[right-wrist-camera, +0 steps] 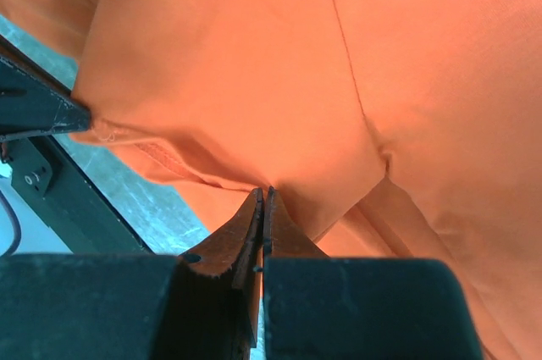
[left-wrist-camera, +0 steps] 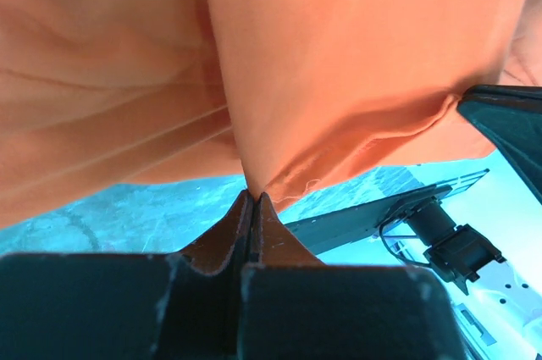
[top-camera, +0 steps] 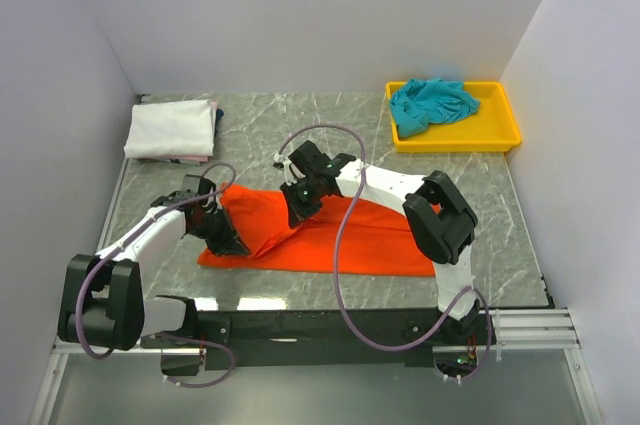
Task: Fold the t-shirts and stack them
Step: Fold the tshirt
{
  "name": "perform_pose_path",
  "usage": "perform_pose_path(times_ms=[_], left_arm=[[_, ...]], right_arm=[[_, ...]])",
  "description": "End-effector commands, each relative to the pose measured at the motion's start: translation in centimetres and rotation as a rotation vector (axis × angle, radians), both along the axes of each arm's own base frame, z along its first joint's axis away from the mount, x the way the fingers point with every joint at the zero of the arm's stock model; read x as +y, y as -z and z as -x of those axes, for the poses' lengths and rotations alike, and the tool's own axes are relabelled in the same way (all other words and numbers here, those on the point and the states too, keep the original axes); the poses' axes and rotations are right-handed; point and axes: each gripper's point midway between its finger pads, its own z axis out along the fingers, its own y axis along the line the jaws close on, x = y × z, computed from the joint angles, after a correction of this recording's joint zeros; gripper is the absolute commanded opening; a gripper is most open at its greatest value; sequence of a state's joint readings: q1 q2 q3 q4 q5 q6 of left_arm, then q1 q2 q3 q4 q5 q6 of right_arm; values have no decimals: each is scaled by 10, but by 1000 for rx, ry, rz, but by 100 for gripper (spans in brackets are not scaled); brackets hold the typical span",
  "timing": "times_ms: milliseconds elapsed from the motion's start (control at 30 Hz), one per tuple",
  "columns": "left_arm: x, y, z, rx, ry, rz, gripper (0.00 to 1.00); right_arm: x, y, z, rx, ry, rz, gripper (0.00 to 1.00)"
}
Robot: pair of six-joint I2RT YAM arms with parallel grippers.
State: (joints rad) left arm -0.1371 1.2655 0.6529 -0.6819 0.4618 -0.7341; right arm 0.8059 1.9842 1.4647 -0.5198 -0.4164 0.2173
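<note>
Orange-red t-shirt (top-camera: 372,241) of soft plain cloth, mid-fold. My left gripper (left-wrist-camera: 252,201) is clenched on a hemmed edge of it, with the jaws pressed flat together and only a thin lip of cloth between them. My right gripper (right-wrist-camera: 264,195) is clenched in the same way on a fold just beside another hemmed edge. In the top view the two grips sit close together over the shirt's left half, which rises in a ridge between them. Its right half lies flat close to the near edge of the grey-green marbled tabletop (top-camera: 290,120), about midway between the left and right edges.

Handling, as I judge it: the orange-red t-shirt is light and limp, with no stiffness of its own. It sags and creases away from each pinch, so I expect it to follow the grippers only where it is drawn taut and to trail elsewhere. It is not fragile. The risk I see is a shallow pinch slipping free, or a pinch catching one layer only. The best holds look to be the hems and seams near the corners, where the doubled cloth gives the jaws more to bite. Two grips spread along one edge should keep that edge straight.

Further out, a folded white cloth t-shirt (top-camera: 168,128) rests at the far left corner. A crumpled teal cloth t-shirt (top-camera: 432,103) lies in a shallow yellow plastic tray (top-camera: 455,143) at the far right corner. Both are well apart from the grippers.
</note>
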Motion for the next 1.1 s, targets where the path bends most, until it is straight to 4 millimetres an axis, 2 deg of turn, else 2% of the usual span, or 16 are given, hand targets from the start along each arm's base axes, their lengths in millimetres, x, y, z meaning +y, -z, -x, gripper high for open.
perform_pose_path(times_ms=[0, 233, 267, 300, 333, 367, 467, 567, 600, 633, 667, 767, 800, 1000, 1067], left_arm=[[-3, -1, 2, 1, -39, -3, 0], [-4, 4, 12, 28, -70, -17, 1], [-5, 3, 12, 23, -70, -14, 7], [-5, 3, 13, 23, -66, -13, 29], [-6, 1, 12, 18, -65, -5, 38], [-7, -2, 11, 9, -64, -3, 41], [-6, -14, 4, -17, -60, -10, 48], [-5, -30, -15, -70, -66, -27, 49], [-6, -42, -27, -107, -65, -31, 49], [0, -42, -36, -115, -80, -66, 50], [0, -54, -50, -156, -84, -74, 51], [12, -54, -75, -174, -100, -119, 51], [15, -62, -88, -208, -96, -133, 51], [45, -51, -132, -227, -97, -255, 51], [52, -42, -143, -217, -101, -272, 51]], right_arm=[[-1, -2, 8, -6, -41, -8, 0], [-6, 4, 13, 1, -45, 1, 0], [-7, 5, 13, 3, -45, -1, 0], [-8, 7, 14, 5, -42, 4, 2], [-9, 8, 15, 5, -42, 10, 5], [-12, 8, 14, -3, -37, 19, 10], [-24, 6, 17, -23, -26, 46, 16], [-35, -1, 23, -44, -21, 52, 22], [-39, -3, 24, -54, -15, 59, 22], [-42, -4, 24, -63, -8, 64, 24], [-47, -8, 26, -75, -4, 67, 25], [-53, -15, 23, -109, 16, 82, 29], [-54, -17, 22, -114, 22, 87, 30], [-55, -37, -6, -153, 124, 65, 31], [-62, -41, -20, -140, 180, 48, 31]])
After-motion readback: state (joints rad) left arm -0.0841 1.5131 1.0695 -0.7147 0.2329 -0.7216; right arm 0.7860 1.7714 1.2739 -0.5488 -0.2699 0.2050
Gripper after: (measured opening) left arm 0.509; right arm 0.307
